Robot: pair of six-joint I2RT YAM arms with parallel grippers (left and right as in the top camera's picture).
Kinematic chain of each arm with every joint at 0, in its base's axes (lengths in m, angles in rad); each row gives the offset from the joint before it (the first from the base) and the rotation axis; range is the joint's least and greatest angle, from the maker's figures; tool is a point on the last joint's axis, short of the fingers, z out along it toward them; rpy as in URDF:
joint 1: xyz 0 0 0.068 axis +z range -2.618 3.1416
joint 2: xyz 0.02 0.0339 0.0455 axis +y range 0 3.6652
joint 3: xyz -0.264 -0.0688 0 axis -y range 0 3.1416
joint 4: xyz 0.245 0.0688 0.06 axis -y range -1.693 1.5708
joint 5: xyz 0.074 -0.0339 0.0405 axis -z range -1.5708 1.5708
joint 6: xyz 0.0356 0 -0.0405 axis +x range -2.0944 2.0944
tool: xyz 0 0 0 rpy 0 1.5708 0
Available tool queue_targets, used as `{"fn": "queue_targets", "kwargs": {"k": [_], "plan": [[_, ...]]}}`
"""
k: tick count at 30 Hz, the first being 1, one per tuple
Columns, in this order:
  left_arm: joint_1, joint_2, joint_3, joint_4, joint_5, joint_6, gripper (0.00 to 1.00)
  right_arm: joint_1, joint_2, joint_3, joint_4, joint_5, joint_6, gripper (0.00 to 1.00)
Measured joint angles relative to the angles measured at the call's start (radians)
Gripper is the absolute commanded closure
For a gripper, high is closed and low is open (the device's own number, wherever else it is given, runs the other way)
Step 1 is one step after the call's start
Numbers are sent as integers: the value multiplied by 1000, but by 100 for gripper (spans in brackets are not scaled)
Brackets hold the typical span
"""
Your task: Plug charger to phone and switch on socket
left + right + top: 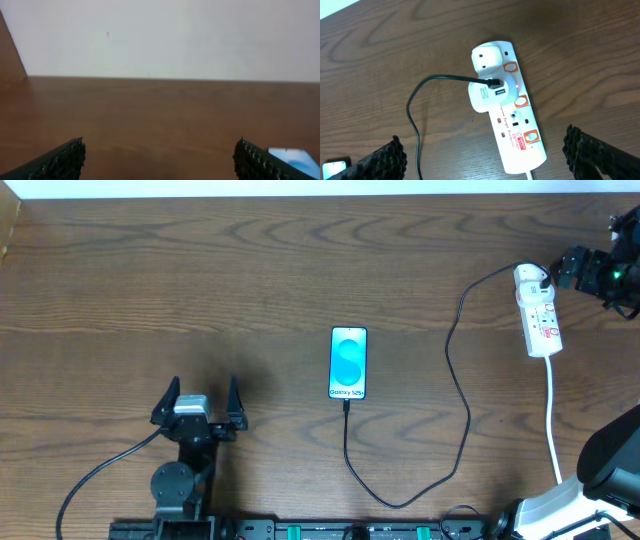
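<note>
The phone lies flat mid-table, blue screen up; its edge shows in the left wrist view and in the right wrist view. The thin black charger cable sits in the phone's bottom end, loops along the table and runs to a white plug in the white socket strip. In the right wrist view the strip shows orange switches and a small red light. My left gripper is open and empty, left of the phone. My right gripper is open and empty above the strip.
The strip's white cord runs toward the table's front right. A second white plug sits at the strip's far end. A pale wall rises behind the table's far edge. The right arm base stands at the front right.
</note>
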Motion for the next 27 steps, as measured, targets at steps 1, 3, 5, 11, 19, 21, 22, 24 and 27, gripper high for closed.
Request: {"fn": "queue_targets", "kwargs": {"k": [1, 3, 5, 11, 19, 21, 22, 24, 27], "plan": [[0, 0, 0, -20, 0, 2, 6, 0, 0, 0, 0, 0, 0, 1], [0, 0, -2, -50, 0, 3, 5, 0, 0, 0, 0, 0, 0, 1], [0, 0, -2, -62, 0, 3, 6, 0, 0, 0, 0, 0, 0, 1], [0, 0, -2, -65, 4, 3, 5, 0, 0, 0, 0, 0, 0, 1], [0, 0, -2, -65, 4, 3, 5, 0, 0, 0, 0, 0, 0, 1], [0, 0, -2, -65, 4, 3, 6, 0, 0, 0, 0, 0, 0, 1], [0, 0, -2, -65, 4, 3, 6, 0, 0, 0, 0, 0, 0, 1], [0, 0, -2, -65, 4, 3, 5, 0, 0, 0, 0, 0, 0, 1], [0, 0, -2, -65, 4, 3, 5, 0, 0, 0, 0, 0, 0, 1]]}}
